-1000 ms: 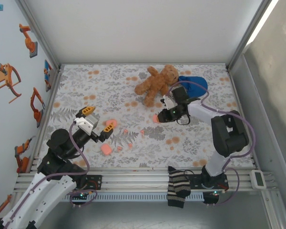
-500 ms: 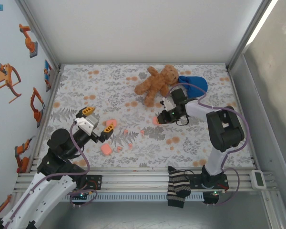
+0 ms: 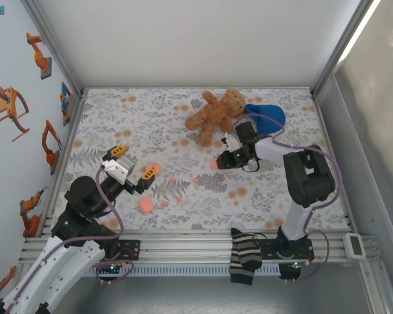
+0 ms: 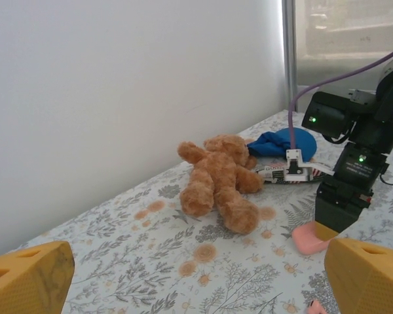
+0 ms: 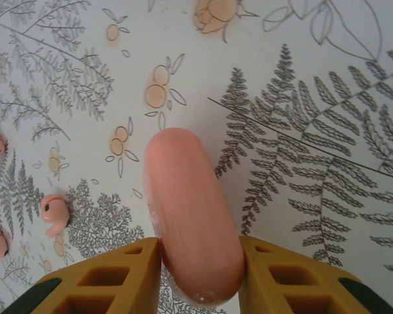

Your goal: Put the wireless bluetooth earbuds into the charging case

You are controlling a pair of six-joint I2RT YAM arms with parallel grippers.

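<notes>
A pink charging case (image 5: 190, 203) stands on its edge on the flowered table, and my right gripper (image 5: 200, 275) is shut on it, one yellow finger against each side. From above, that gripper (image 3: 221, 161) and the case (image 3: 214, 165) sit just below the teddy bear. Tiny pink earbuds (image 5: 54, 212) lie on the table left of the held case, and several earbuds (image 3: 172, 180) are scattered mid-table. My left gripper (image 3: 135, 162) hovers open at the left with nothing between its fingers. A second pink case (image 3: 145, 205) lies below it and a third (image 3: 156, 169) by its finger.
A brown teddy bear (image 3: 216, 114) lies at the back middle with a blue object (image 3: 265, 114) to its right. A striped sock (image 3: 244, 255) hangs over the front rail. Walls close in the left, back and right sides.
The right arm's elbow has swung inward while its gripper stays at the pink case. The left gripper has edged slightly away from the front edge and remains open.
</notes>
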